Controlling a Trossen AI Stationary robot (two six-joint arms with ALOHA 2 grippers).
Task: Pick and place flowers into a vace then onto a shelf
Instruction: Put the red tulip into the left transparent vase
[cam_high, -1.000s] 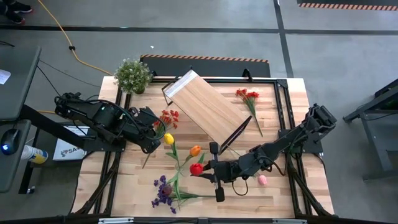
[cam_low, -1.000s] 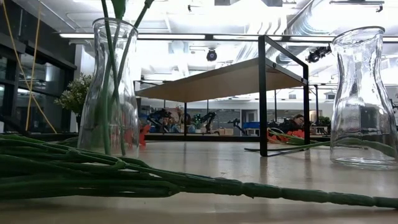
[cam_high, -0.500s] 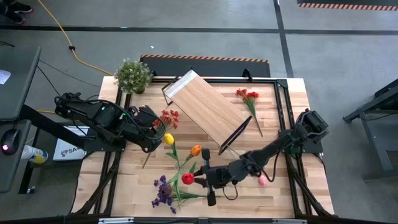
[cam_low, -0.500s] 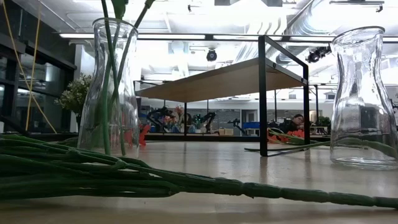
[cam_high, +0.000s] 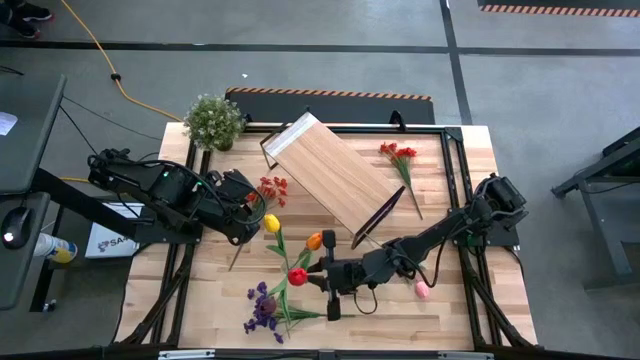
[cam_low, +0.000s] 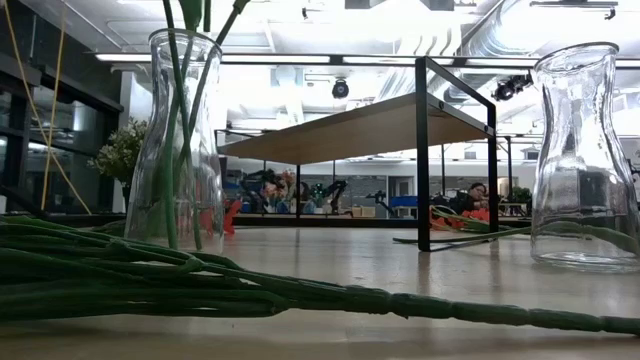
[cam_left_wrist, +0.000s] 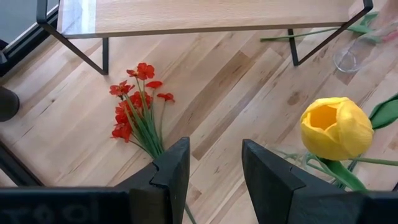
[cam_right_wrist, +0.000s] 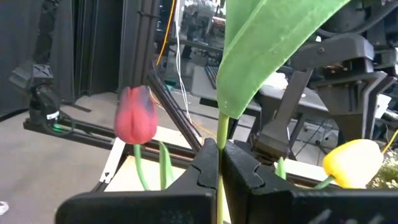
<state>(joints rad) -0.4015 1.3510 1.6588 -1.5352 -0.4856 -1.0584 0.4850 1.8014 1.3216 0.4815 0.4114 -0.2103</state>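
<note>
My right gripper (cam_high: 318, 275) reaches level from the table's right and is shut on the green stem of a red tulip (cam_high: 297, 276), whose head (cam_right_wrist: 135, 115) shows just ahead of the fingers. A yellow tulip (cam_high: 270, 222) and an orange tulip (cam_high: 315, 241) stand close by. In the low view a glass vase (cam_low: 185, 150) stands on the table with stems in it. My left gripper (cam_left_wrist: 214, 146) hovers open above a red spray (cam_left_wrist: 140, 109), nothing between its fingers. The shelf (cam_high: 335, 175) stands slantwise at the table's middle. My right gripper pinches the tulip's stem (cam_right_wrist: 221, 127) between its two fingers, just below a broad green leaf (cam_right_wrist: 267, 43). The fingers come level from the table's right and lie across the stem. The stem stands about upright in the hold; its lower end is hidden under the gripper.
A second, empty vase (cam_low: 585, 160) stands at the low view's right. A purple spray (cam_high: 262, 305), a pink tulip (cam_high: 421, 290) and another red spray (cam_high: 398, 152) lie on the table. A potted plant (cam_high: 213, 120) stands at the far left corner. Long stems (cam_low: 200, 285) lie at the near edge.
My right gripper has moved toward the table's left edge and sunk a little, still shut, carrying the red tulip closer to the yellow and orange tulips.
</note>
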